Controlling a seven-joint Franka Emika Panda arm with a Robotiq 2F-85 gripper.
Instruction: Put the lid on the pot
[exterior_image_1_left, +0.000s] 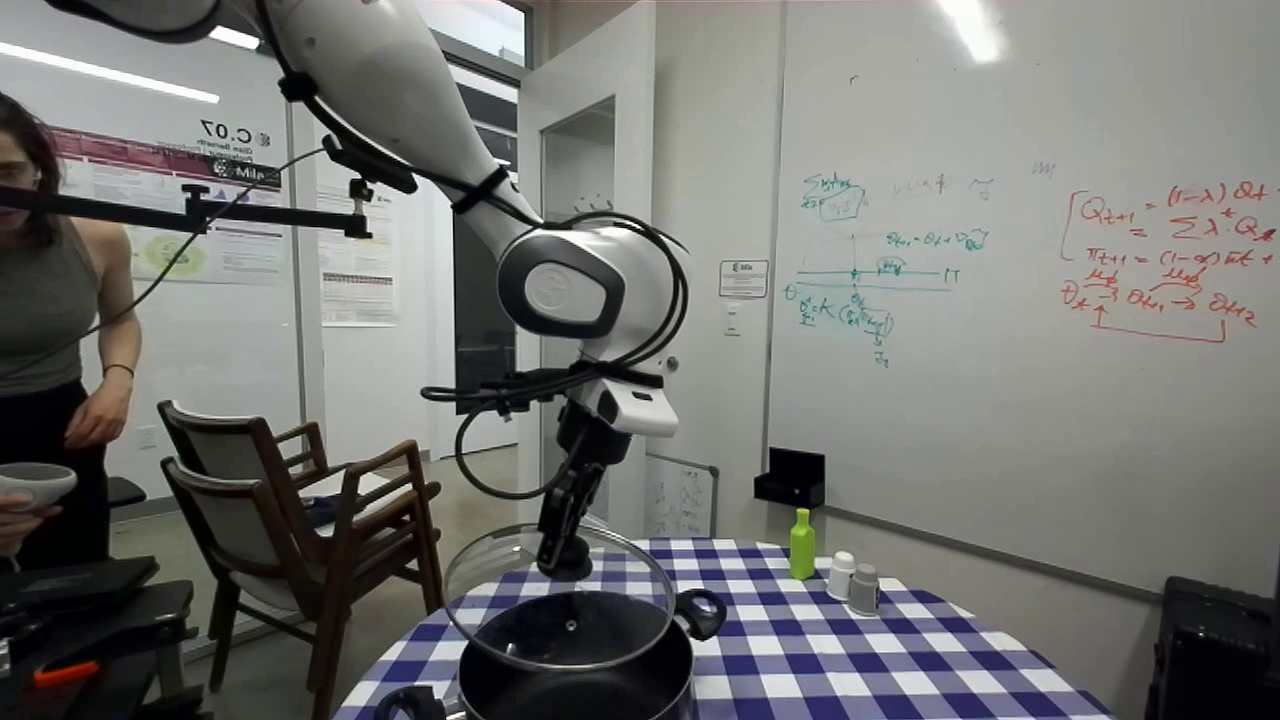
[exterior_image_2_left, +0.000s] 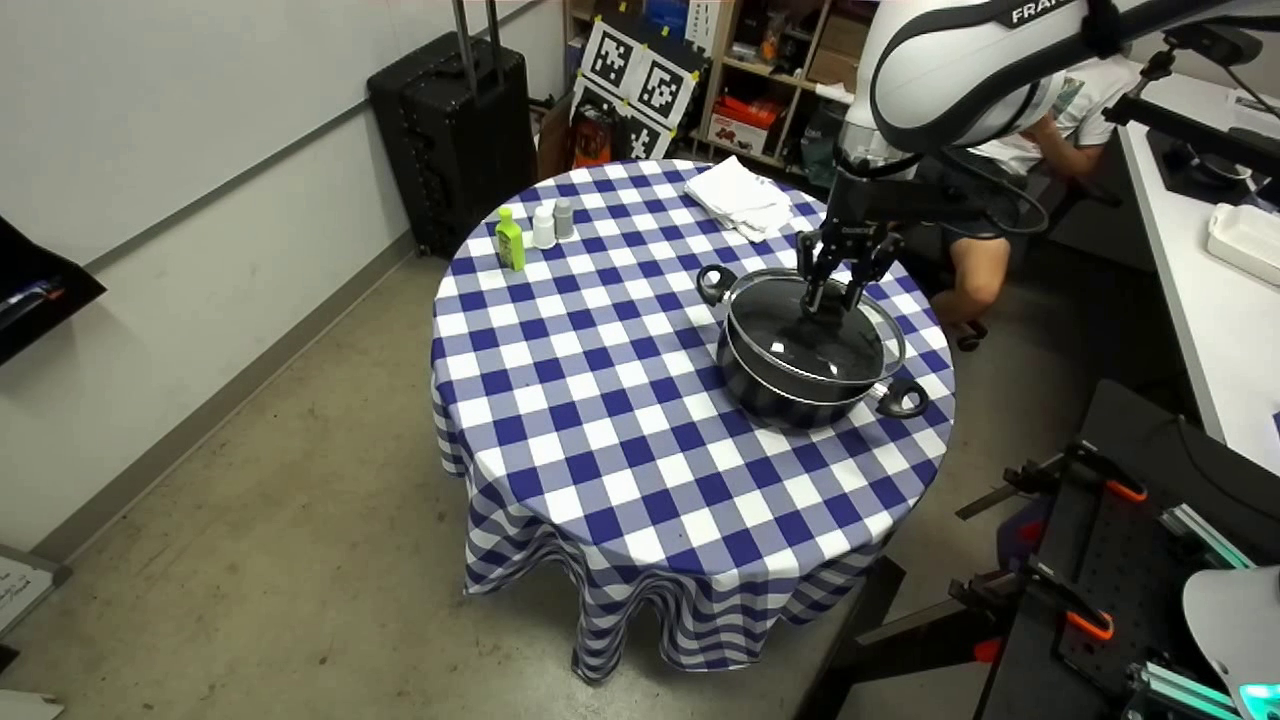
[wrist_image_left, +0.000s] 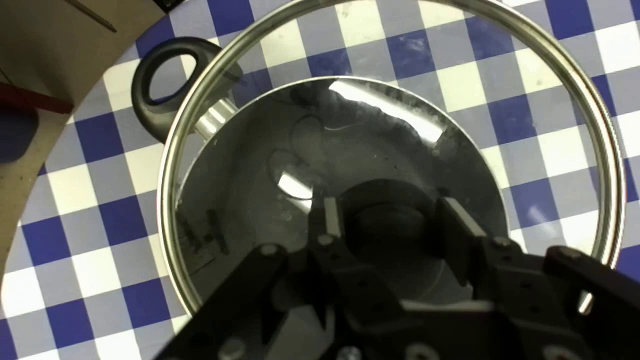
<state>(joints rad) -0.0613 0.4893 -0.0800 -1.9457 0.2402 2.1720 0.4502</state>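
One lid (exterior_image_1_left: 565, 615), just below the pincer (exterior_image_2_left: 831, 303), which grasps its central knob (exterior_image_1_left: 572, 560); pot (exterior_image_2_left: 768, 402) farther beneath. Judged stiff, fairly light, probably slippery and breakable; the knob seems the best hold.

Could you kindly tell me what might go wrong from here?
The lid looks off-centre over the pot in the wrist view, so it may land askew. The gripper holds it only by the knob, so it could tilt or slip on contact. The lid's edge overlaps a handle in that view, so it might catch there.
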